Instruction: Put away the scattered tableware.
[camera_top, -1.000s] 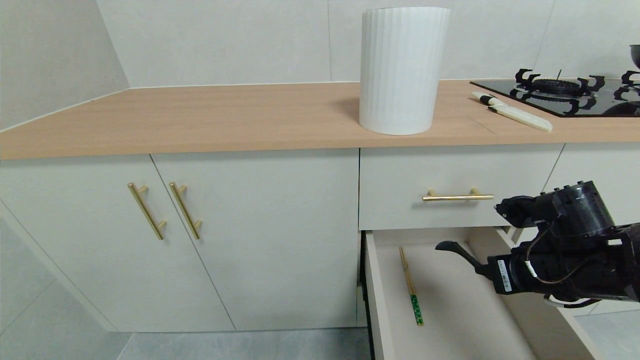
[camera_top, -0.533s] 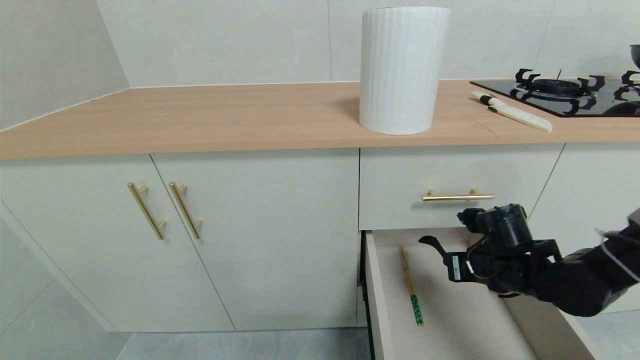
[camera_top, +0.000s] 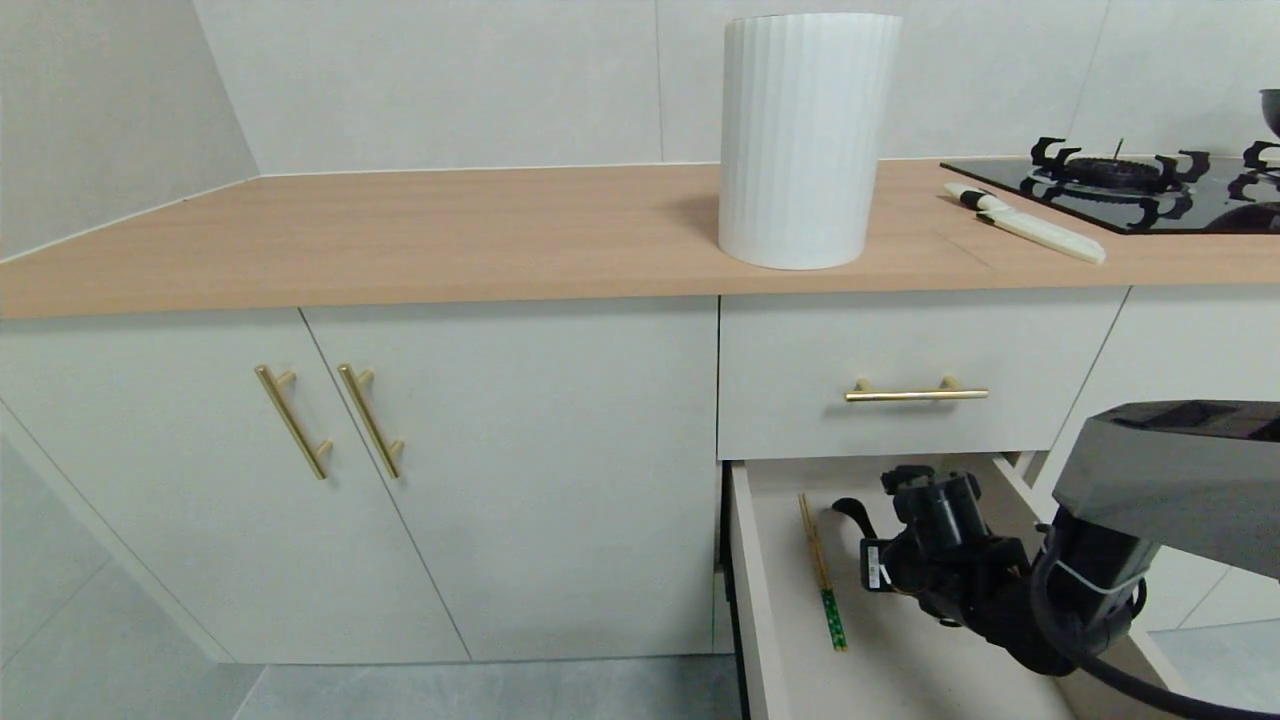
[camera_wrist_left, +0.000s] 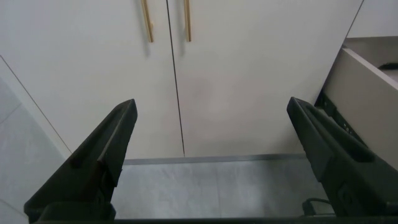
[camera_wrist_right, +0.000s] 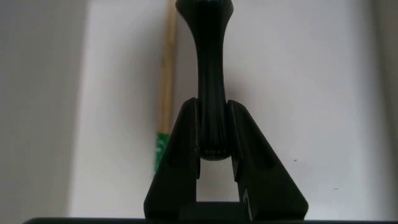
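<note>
Pinching black spoon (camera_wrist_right: 208, 56): right gripper (camera_wrist_right: 212, 111)

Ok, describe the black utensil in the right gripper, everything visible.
The slim, glossy black utensil looks like plastic: a rounded stem widening toward a curved far end. The right gripper is shut on its near end, holding it over the floor of the open pale drawer, beside the green-tipped wooden chopsticks and apart from them. Whether it touches the drawer floor cannot be told.

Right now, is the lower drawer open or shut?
Open. The lower drawer is pulled out, its floor in plain view, chopsticks lying inside.
</note>
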